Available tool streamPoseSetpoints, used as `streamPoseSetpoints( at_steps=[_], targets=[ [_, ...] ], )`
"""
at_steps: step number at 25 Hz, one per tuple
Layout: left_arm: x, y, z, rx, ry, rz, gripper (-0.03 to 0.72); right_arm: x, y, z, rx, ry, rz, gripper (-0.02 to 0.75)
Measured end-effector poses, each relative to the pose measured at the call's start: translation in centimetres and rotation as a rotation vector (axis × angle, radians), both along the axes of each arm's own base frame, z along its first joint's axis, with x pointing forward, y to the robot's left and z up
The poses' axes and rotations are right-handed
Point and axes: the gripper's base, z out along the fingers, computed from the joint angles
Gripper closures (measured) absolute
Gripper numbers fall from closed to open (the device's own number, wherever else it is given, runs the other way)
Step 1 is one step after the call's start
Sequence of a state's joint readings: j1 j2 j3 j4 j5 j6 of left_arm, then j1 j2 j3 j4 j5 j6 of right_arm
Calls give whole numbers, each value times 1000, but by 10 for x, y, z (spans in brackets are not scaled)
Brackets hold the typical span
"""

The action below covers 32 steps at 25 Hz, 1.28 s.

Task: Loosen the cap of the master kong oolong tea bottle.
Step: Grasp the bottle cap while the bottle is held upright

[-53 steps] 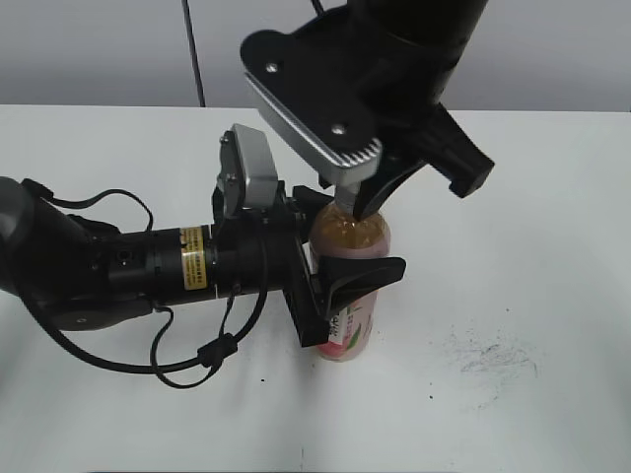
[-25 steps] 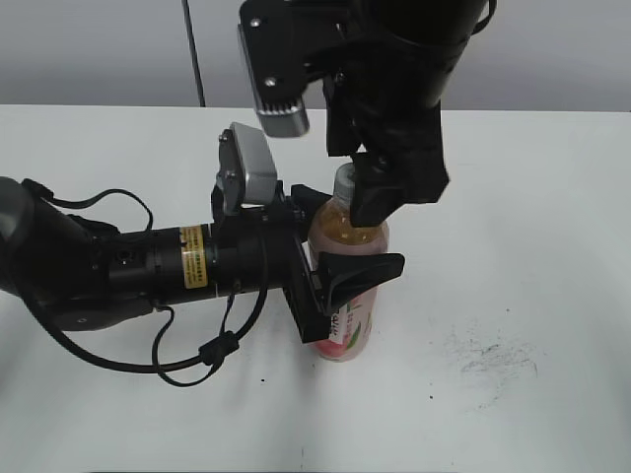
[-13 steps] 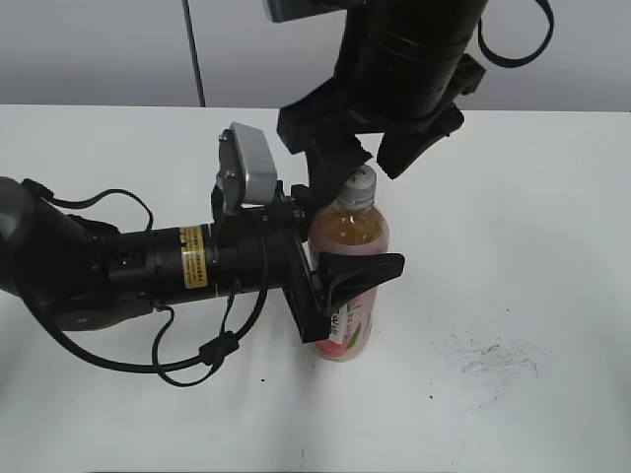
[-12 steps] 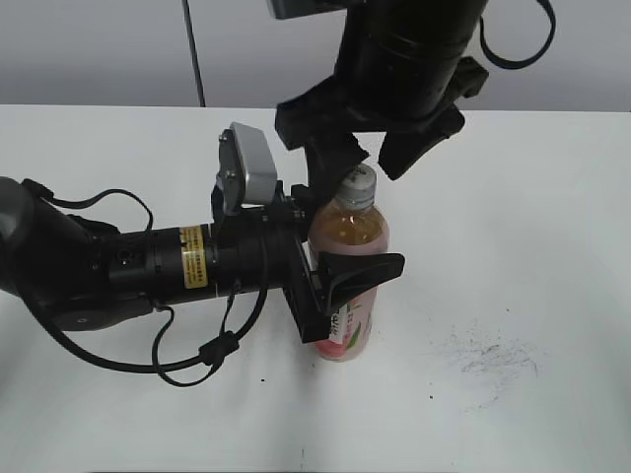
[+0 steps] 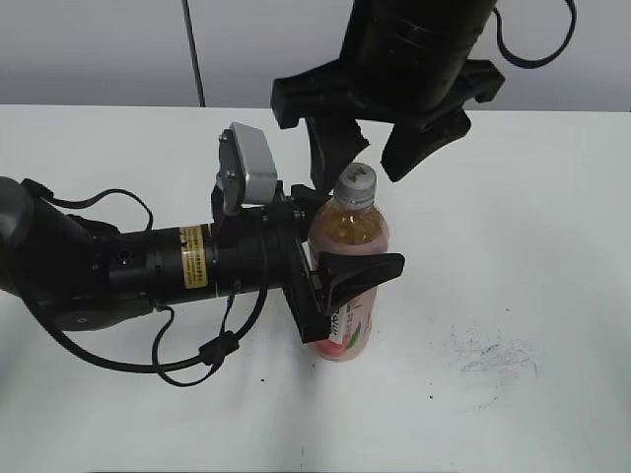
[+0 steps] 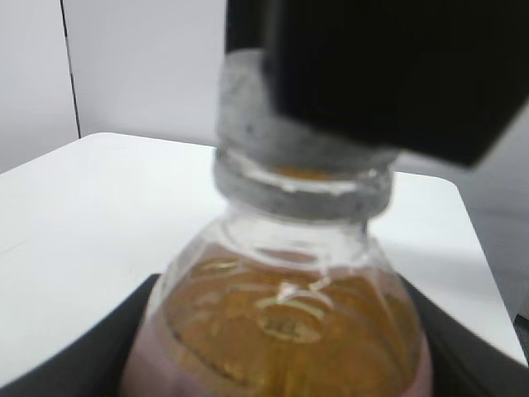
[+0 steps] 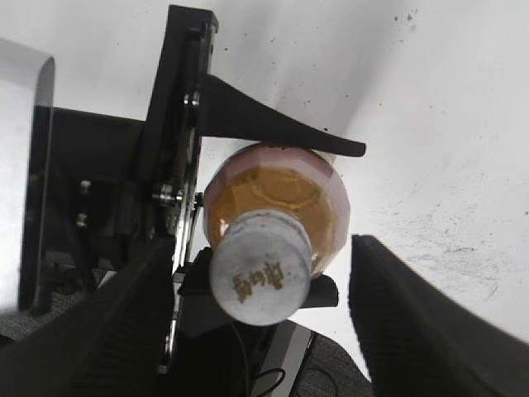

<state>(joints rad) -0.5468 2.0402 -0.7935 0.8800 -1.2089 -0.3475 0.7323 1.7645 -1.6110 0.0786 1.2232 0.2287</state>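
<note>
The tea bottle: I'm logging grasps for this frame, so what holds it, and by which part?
The left gripper clamps the tea bottle around its body. The right gripper is open, straddling the cap without gripping it.

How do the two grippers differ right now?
The left gripper reaches in sideways, jaws shut on the bottle body; the right gripper hangs above the cap, jaws pointing down. The left touches the bottle; the right's jaws are open, clear of the cap on both sides. Both are black and centred on that bottle.
</note>
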Motion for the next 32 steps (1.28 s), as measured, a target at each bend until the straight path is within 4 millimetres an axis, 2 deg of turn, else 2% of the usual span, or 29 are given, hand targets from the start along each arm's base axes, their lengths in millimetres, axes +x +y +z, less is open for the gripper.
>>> streamPoseSetpoints(
  at_steps=[11,19,32],
  targets=[
    [0,0,0,0,1,0,242,-3,-2,-11,-26,29,2,301],
    [0,0,0,0,1,0,242,-1,-2,-5,-18,7,4,305],
    [0,0,0,0,1,0,242,1,0,-9,-31,10,28,308]
  ],
)
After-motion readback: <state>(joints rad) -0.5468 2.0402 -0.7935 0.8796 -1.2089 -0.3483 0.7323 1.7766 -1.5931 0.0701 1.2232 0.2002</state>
